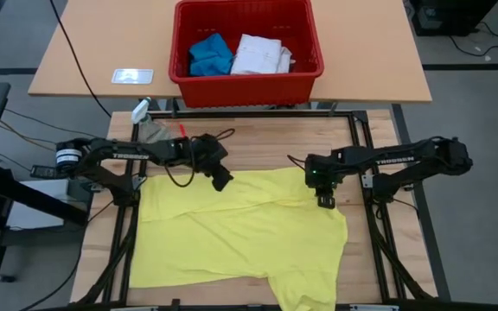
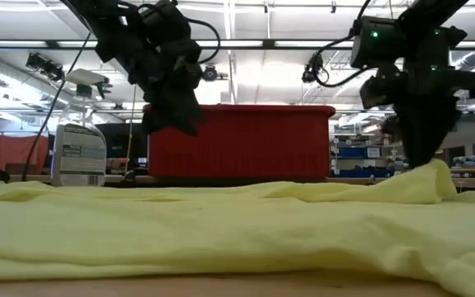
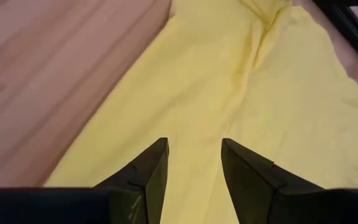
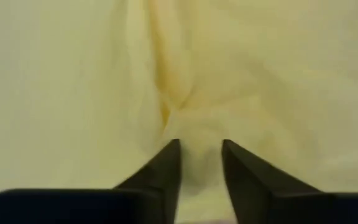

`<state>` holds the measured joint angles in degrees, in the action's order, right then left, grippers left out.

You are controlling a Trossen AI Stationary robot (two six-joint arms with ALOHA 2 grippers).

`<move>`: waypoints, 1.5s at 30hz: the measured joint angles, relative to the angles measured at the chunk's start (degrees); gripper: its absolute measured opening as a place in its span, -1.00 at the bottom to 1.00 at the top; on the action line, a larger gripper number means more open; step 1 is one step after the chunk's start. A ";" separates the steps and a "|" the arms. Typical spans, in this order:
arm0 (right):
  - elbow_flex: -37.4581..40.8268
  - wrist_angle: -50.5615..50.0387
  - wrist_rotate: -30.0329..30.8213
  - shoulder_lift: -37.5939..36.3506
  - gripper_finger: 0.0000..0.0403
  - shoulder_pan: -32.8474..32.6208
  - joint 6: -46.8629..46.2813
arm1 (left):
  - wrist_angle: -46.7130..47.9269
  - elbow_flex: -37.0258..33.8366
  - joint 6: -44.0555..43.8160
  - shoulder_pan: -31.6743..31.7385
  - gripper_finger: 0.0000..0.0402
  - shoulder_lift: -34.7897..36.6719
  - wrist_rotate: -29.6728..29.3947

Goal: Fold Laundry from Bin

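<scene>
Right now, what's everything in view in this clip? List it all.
T-shirt: one, yellow, spread over the near table.
Bin: one, red, far table.
Blue piece: one, in bin, left side.
White shirt: one, in bin, beside the blue piece.
Spray bottle: one, clear with label, near the near table's far-left corner.
Card: one, white, far table, left of bin.
Left end effector: dark, open, above the T-shirt's far edge.
Right end effector: dark, fingers part open above the T-shirt near its right edge, no cloth between them.

soft matt yellow t-shirt (image 1: 232, 233), ribbed plastic bin (image 1: 247, 82)
</scene>
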<state>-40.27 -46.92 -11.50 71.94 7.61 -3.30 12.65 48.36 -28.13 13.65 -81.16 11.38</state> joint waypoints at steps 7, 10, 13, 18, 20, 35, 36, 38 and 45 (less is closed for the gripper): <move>0.00 -6.14 -6.75 -2.71 -0.86 -6.49 -16.00 | 1.13 -0.05 -1.31 -2.41 -0.23 -1.01 -1.69; 0.00 -4.79 -0.51 -4.97 -0.63 -7.25 -24.93 | 1.24 -0.04 -1.35 -2.54 -0.23 -1.01 -2.85; 0.00 -8.02 4.16 -6.85 -0.39 -5.06 -38.59 | 1.22 -0.04 -1.41 -2.47 -0.23 -1.01 -2.85; 0.00 -8.44 4.80 -9.33 -0.04 -2.06 -48.45 | 1.32 -0.04 -1.23 -2.47 -0.23 -1.01 -3.05; 0.34 -6.92 5.18 -9.40 0.07 -1.37 -48.62 | 1.73 -0.04 -1.19 -2.24 -0.23 -1.01 -3.20; 7.67 4.82 -10.03 -8.72 -0.73 -2.62 -60.82 | -2.22 -0.04 6.70 -4.22 -0.23 -1.02 -3.78; 6.76 4.53 -11.08 -9.35 -0.86 -2.80 -61.06 | -3.20 -0.04 9.08 -4.85 -0.23 -1.38 -4.16; 5.29 4.24 -12.98 -10.29 -0.91 -2.94 -62.10 | -5.49 -0.04 12.83 -5.75 -0.23 -2.27 -4.28; 4.81 1.32 -14.59 -11.10 -0.78 -5.44 -66.03 | -29.23 1.44 13.07 -7.11 -0.23 -15.11 -2.14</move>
<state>-35.46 -45.60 -26.09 60.84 2.16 -69.33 -16.57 49.79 -15.05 6.54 -96.28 9.24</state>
